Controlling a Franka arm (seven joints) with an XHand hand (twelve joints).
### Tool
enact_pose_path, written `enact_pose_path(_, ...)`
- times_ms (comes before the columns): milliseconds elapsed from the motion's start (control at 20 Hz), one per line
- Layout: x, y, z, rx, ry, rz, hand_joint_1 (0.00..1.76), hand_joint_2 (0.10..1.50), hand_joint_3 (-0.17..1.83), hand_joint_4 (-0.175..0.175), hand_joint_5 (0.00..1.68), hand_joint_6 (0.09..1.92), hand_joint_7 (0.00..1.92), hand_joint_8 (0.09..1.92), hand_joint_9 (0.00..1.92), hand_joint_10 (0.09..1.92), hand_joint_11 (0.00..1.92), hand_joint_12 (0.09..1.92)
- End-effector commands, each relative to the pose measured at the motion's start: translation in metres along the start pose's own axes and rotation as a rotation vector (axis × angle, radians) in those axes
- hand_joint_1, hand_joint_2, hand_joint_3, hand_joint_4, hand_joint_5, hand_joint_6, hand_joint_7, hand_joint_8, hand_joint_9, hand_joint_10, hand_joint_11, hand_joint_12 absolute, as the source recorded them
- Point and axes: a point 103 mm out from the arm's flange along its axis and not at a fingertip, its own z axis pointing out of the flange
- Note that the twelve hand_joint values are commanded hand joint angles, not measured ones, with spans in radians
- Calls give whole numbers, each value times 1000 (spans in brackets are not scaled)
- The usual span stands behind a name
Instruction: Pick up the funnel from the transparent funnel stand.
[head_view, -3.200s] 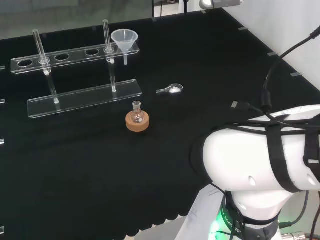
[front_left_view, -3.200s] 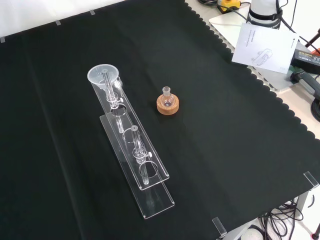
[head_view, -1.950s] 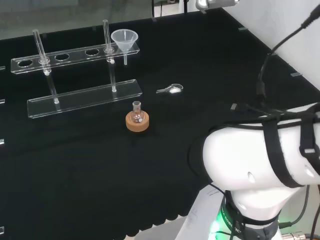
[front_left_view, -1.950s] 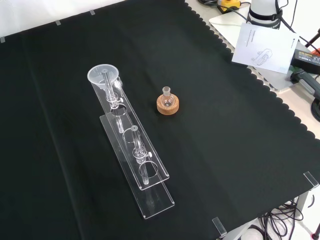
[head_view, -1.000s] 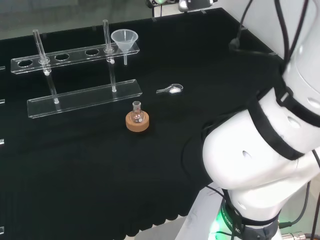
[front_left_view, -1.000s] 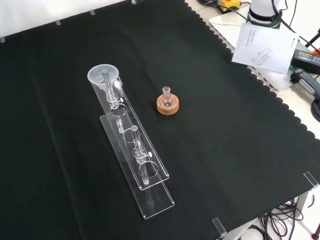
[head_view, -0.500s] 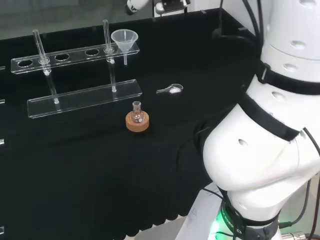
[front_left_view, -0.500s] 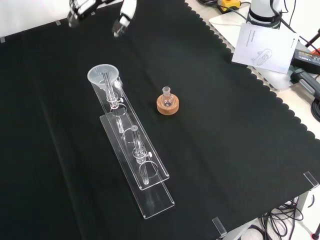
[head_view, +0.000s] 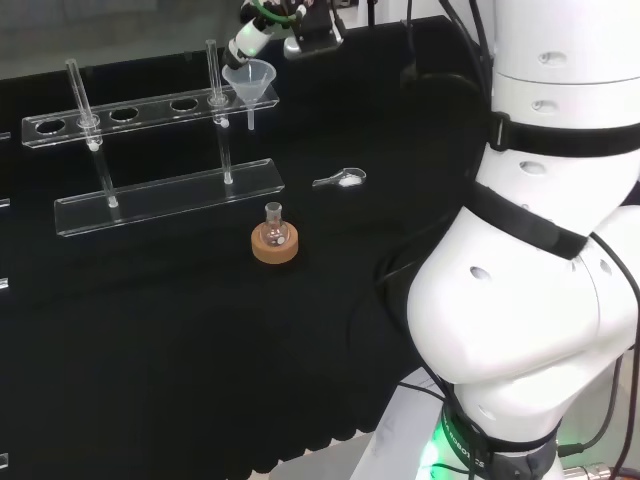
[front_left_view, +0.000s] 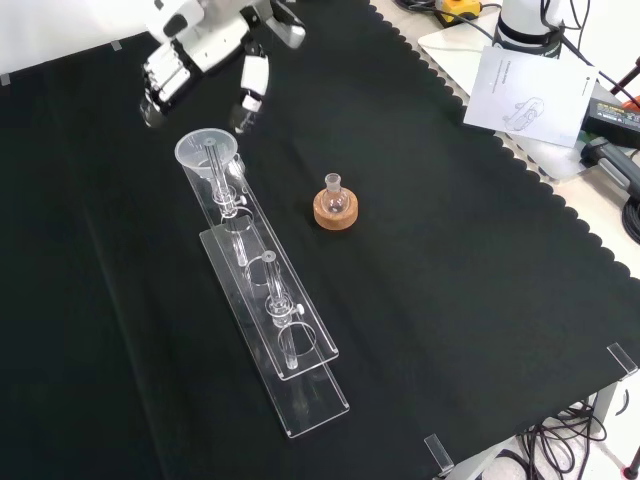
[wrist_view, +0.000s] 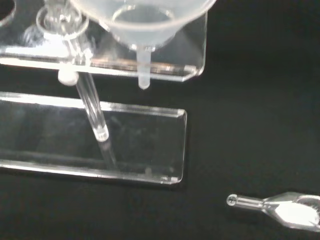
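Robot hand (front_left_view: 205, 45), fingers straight and spread, hovers just beyond the funnel's rim, holding nothing. Below it on the desk (front_left_view: 450, 260) stands the clear rack (front_left_view: 262, 300); its end hole carries the funnel (front_left_view: 207, 153), upright.

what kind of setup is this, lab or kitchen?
Most likely a lab bench mock-up: a clear funnel stand carrying a funnel, a small round flask on a cork ring, all on black cloth.

Frosted, seemingly plastic funnel (wrist_view: 145, 20); clear glossy funnel stand (wrist_view: 150, 145); matt black cloth (front_left_view: 450, 250).
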Motion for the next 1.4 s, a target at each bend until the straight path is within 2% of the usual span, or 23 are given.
enact_pose_path(50,5,5,8,24,-7,-8,469,858,290,-14,172,87,0,456,111,720,61,1452)
enact_pose_path(700,11,21,16,97,-55,-4,542,776,278,-17,46,87,0,277,52,802,86,1493)
enact_pose_path(1200,9,28,28,120,-67,-1,552,762,279,-18,47,87,0,281,56,827,105,1509)
enact_pose_path(1400,9,31,32,125,-72,2,557,757,286,-20,66,87,0,349,82,845,120,1511)
